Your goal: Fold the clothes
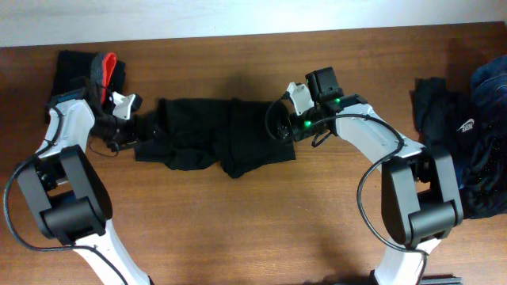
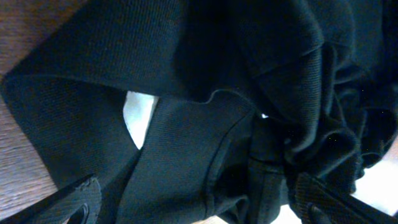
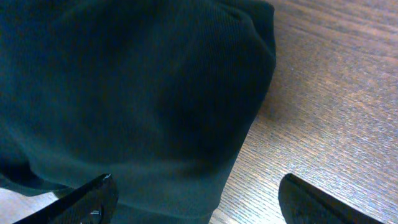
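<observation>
Left arm (image 1: 67, 131) and right arm (image 1: 372, 138) bracket the black shirt (image 1: 214, 142), bunched on the table (image 1: 238, 229), long axis left to right. Its left end meets the left gripper (image 1: 141, 127), its right end the right gripper (image 1: 277, 125), equally near; both gape wide.

Overhead's evenly lit and pretty sharp, soft shadows. Wrist cams are dim, shirt (image 2: 93, 68) sharp, glare on table (image 3: 336, 93).
</observation>
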Controlling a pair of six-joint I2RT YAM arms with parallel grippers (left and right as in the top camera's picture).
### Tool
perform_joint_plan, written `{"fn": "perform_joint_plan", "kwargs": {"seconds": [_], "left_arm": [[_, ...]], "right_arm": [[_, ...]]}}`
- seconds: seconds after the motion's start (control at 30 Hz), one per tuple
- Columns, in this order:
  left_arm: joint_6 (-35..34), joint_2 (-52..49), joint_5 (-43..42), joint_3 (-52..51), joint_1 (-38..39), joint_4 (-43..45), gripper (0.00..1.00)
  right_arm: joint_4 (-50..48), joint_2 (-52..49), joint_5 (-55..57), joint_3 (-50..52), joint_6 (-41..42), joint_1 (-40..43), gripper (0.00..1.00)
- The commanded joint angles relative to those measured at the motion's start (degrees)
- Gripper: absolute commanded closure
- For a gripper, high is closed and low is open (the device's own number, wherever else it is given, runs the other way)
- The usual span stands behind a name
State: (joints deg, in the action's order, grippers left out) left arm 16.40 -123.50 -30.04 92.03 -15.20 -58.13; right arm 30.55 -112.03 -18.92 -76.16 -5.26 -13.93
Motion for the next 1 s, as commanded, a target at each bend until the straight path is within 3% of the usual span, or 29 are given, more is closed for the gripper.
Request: {"fn": "perform_joint_plan", "kwargs": {"seconds": [0.0,0.17,0.23,0.47,0.7,0.97], "left_arm": [[1.27,1.68,-2.25,-1.18,0.22,0.74,0.02],[1.25,1.70,-2.32,-1.11,0.13,1.46,0.16],[1.22,1.70,-2.32,-0.35,-0.17,1.55,0.16],[-0.44,1.70,-2.19,3.56,-1.11,1.14,0.16],[0.15,1.68,7.74,3.48,-1.09,1.14,0.15],[1.29,1.60,8.04,1.18,-1.09,4.46,0.14]], "right_arm": [[-0.48,-0.63,0.11,0.20,-0.92,0.13,0.12],[-0.59,-0.76,0.11,0.20,-0.92,0.13,0.12],[-0.61,-0.76,0.11,0.20,-0.92,0.13,0.11],[-0.81,-0.76,0.15,0.20,-0.94,0.13,0.10],[-1.07,-0.76,2.71,0.20,-0.94,0.13,0.06],[-1.44,-0.76,2.93,0.20,-0.94,0.13,0.05]]}}
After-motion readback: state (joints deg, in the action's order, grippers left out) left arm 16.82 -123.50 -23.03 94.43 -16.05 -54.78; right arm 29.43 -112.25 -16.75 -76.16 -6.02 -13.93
